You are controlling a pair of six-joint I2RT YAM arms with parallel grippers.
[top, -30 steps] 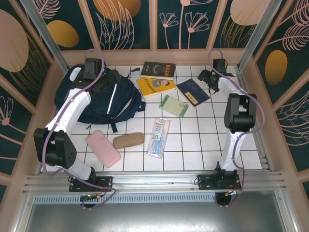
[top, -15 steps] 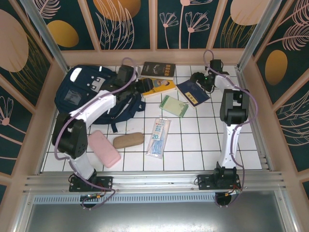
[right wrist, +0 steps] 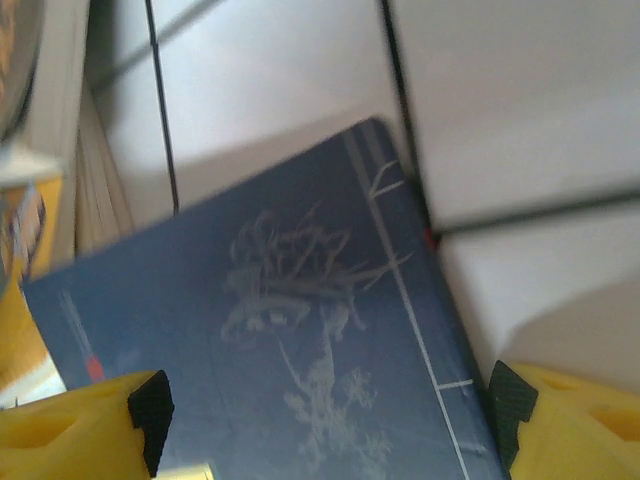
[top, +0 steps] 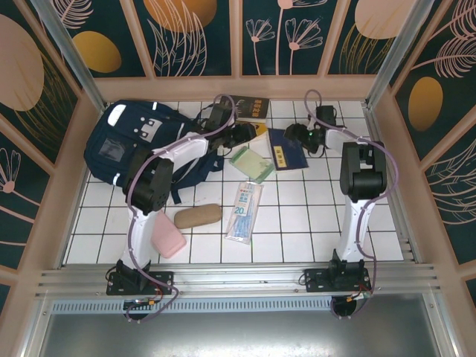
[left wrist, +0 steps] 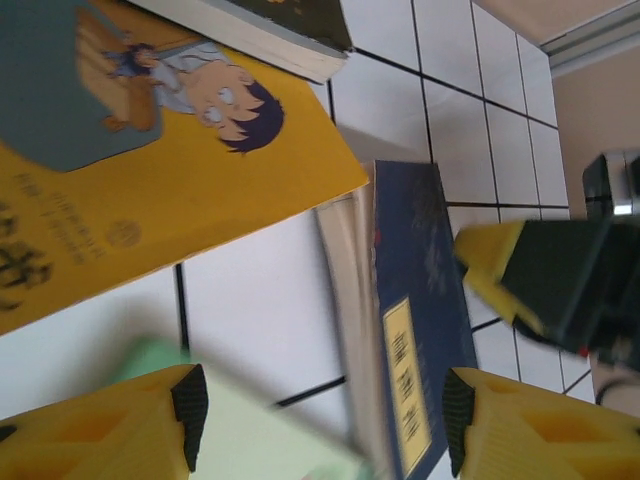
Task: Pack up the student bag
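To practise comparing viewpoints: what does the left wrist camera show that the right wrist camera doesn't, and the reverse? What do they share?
Left wrist: the yellow book's cartoon cover, a black book, a blurred green pad, and the right hand close by.
Right wrist: the pale plant drawing on the cover, seen close up.
Both: the navy book lying on white tiles.

On the white-tiled table, a dark book lies at 12 o'clock, with a yellow cartoon-cover book just at its 6. A navy book sits at 2 o'clock and a pale green pad near centre. A blue-and-white packet is at 6, and a brown pouch and a pink case lie toward 8.
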